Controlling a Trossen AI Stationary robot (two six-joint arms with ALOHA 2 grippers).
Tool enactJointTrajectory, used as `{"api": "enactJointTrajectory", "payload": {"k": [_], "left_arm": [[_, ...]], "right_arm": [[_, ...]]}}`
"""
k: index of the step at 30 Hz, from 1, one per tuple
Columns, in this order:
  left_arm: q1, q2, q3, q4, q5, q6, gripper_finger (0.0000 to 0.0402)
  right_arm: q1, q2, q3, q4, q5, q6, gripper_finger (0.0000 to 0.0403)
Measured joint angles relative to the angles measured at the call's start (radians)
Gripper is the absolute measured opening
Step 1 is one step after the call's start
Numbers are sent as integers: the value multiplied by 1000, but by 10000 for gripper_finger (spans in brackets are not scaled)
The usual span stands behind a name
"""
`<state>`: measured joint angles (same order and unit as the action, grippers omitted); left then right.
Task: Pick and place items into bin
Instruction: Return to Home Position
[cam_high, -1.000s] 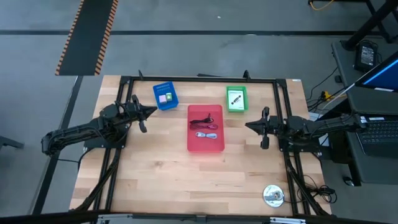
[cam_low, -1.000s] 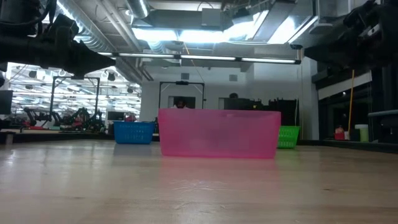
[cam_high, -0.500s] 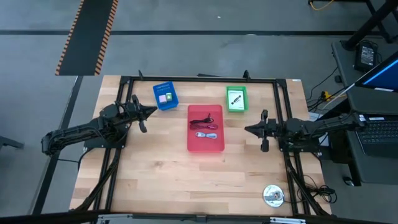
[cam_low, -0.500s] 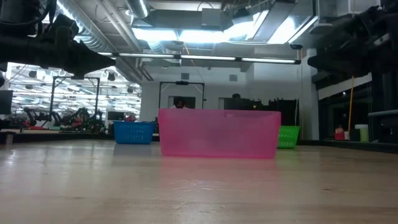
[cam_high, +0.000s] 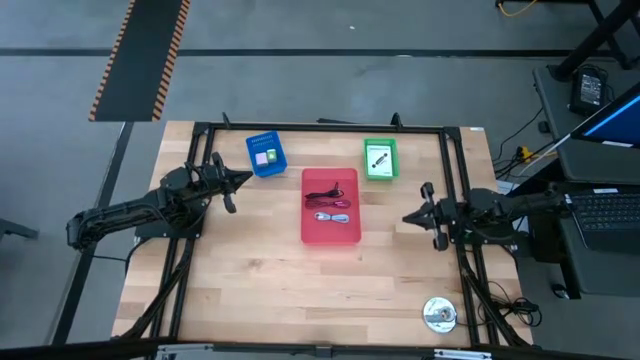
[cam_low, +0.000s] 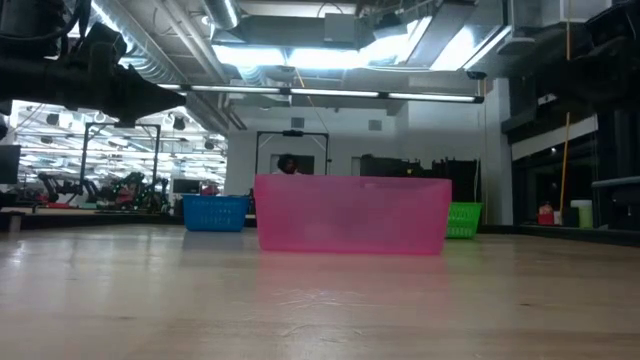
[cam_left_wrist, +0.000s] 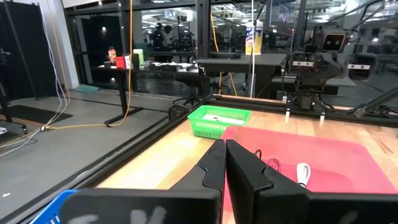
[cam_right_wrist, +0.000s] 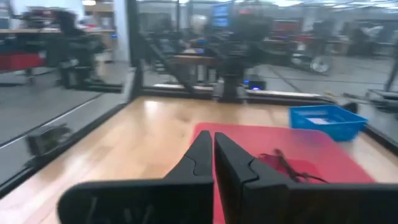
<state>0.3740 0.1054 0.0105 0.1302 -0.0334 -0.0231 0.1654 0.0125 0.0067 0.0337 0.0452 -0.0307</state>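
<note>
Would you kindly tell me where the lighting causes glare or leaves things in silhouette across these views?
Low view: the ceiling lights glare overhead, so the left arm reads as a dark silhouette, and the red tray glows, lit from behind. Left wrist view: bright lights sit beyond the glass wall. High view: even light on the table, with no glare.

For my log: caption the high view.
Left arm and right arm flank red tray of cables; silver disc sits apart.

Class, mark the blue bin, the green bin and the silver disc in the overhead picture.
blue bin (cam_high: 262, 143): high view, bare floor.
green bin (cam_high: 366, 160): high view, side wall.
silver disc (cam_high: 439, 314): high view, centre.
</note>
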Motion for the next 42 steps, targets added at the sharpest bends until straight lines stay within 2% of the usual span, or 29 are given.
{"api": "enactJointTrajectory", "payload": {"k": [42], "left_arm": [[0, 0, 0, 0, 0, 0, 7]], "right_arm": [[0, -2, 0, -2, -21, 26, 0]]}}
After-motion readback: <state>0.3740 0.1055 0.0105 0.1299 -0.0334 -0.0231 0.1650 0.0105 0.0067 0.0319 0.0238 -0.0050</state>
